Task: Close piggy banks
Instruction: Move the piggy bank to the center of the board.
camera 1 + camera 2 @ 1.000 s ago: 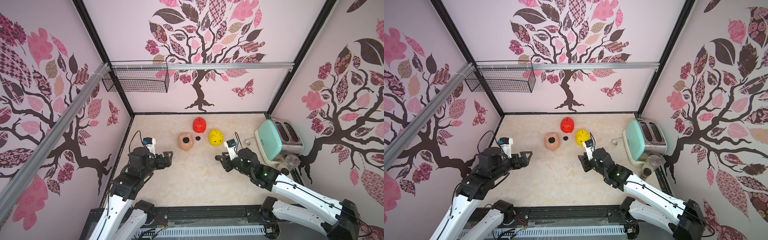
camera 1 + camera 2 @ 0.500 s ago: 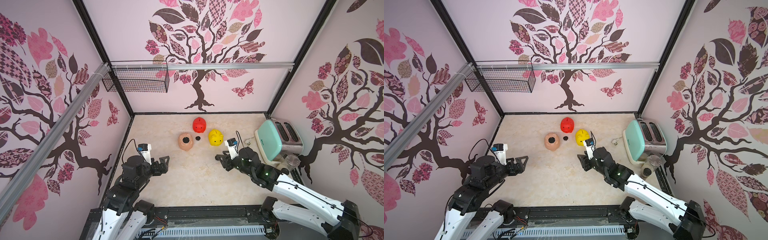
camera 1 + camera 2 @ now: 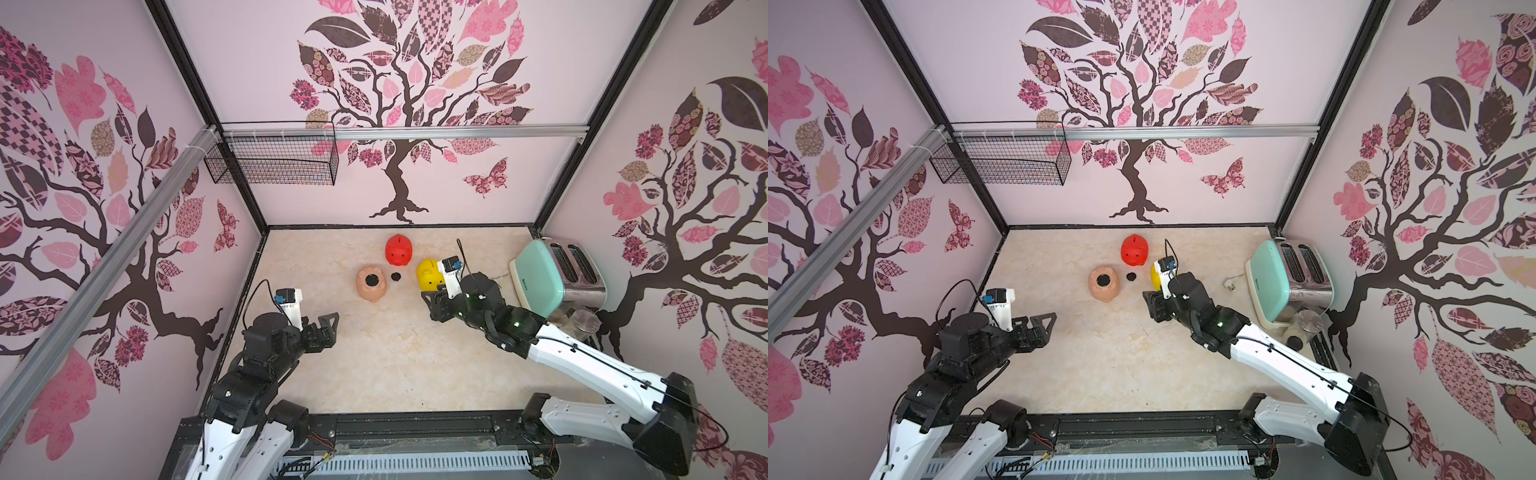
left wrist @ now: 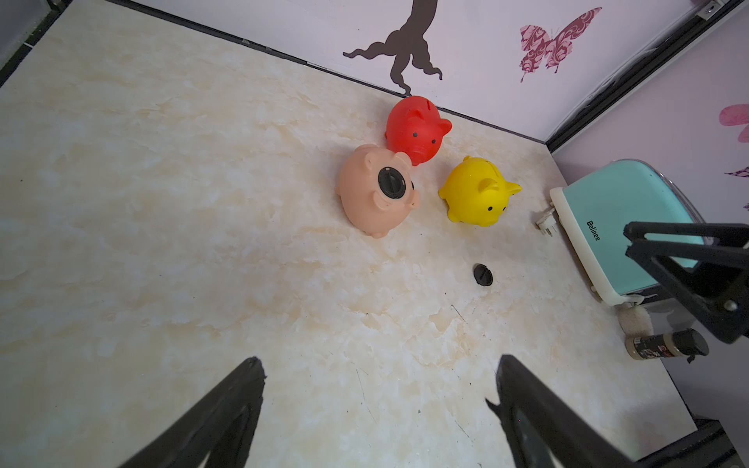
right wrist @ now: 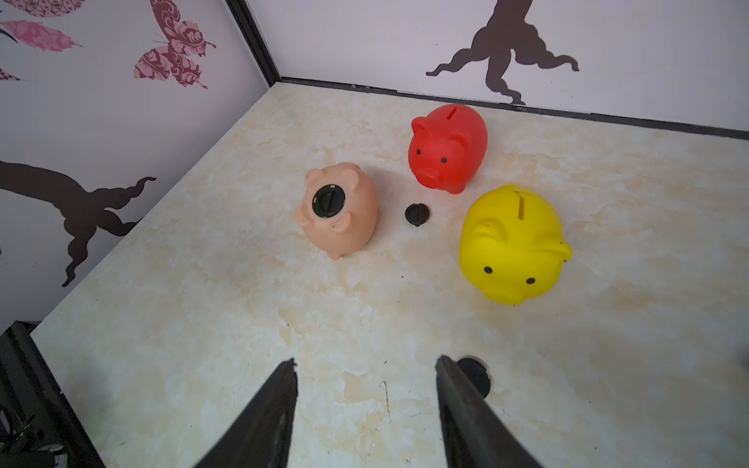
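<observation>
Both top views show three piggy banks at the back middle. The peach-pink pig point(image 3: 370, 286) point(image 5: 344, 227) lies belly up with a black plug point(image 5: 328, 200) seated in its belly hole. The red pig point(image 3: 398, 250) point(image 5: 448, 150) and the yellow pig point(image 3: 427, 275) point(image 5: 512, 247) stand upright, bellies hidden. One loose black plug point(image 3: 396, 276) point(image 5: 417, 213) lies between them. Another plug point(image 5: 476, 377) point(image 4: 483, 274) lies just outside one finger of my right gripper point(image 5: 365, 360) point(image 3: 432, 305), which is open and empty in front of the yellow pig. My left gripper point(image 4: 379, 360) point(image 3: 328, 328) is wide open and empty, well short of the pigs.
A mint-green toaster point(image 3: 540, 278) stands at the right wall with its cord plug point(image 4: 545, 225) on the floor. In front of it are a glass jar point(image 3: 584, 322) and a spice bottle point(image 4: 664, 346). A wire basket point(image 3: 270, 160) hangs on the back-left wall.
The left arm has drawn back a little toward the front. The right gripper has shifted slightly toward the yellow pig.
</observation>
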You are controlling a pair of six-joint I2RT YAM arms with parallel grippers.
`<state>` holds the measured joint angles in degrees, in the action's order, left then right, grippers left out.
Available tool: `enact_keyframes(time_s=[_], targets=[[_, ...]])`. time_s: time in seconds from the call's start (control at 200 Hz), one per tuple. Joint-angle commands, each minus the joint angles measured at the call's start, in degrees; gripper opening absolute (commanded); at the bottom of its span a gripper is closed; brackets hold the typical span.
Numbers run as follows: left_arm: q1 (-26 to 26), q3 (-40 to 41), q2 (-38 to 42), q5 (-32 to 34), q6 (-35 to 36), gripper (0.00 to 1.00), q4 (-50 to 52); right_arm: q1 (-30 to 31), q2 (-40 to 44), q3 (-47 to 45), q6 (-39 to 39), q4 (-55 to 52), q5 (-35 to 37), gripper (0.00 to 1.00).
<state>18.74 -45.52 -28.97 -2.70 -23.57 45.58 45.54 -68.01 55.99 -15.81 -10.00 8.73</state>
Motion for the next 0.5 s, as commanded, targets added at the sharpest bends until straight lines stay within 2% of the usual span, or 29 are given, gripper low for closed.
enact_keyframes(time_s=[0.0,0.28,0.35,0.495], targets=[[0.15,0.41,0.09,-0.39,0.28,0.92,-0.62,-0.36,-4.79,6.58,-1.38,-3.48,3.4,0.61],[0.17,0.51,0.01,-0.64,0.19,0.92,-0.69,-3.64,-21.65,23.61,-4.36,-8.12,3.63,0.71],[0.15,0.49,-0.08,-0.64,0.11,0.92,-0.68,-5.0,-27.61,29.87,-3.62,-10.05,3.42,0.75],[0.15,0.51,-0.63,-0.72,0.02,0.92,-0.74,-8.25,-40.4,45.14,-5.18,-16.06,2.91,0.75]])
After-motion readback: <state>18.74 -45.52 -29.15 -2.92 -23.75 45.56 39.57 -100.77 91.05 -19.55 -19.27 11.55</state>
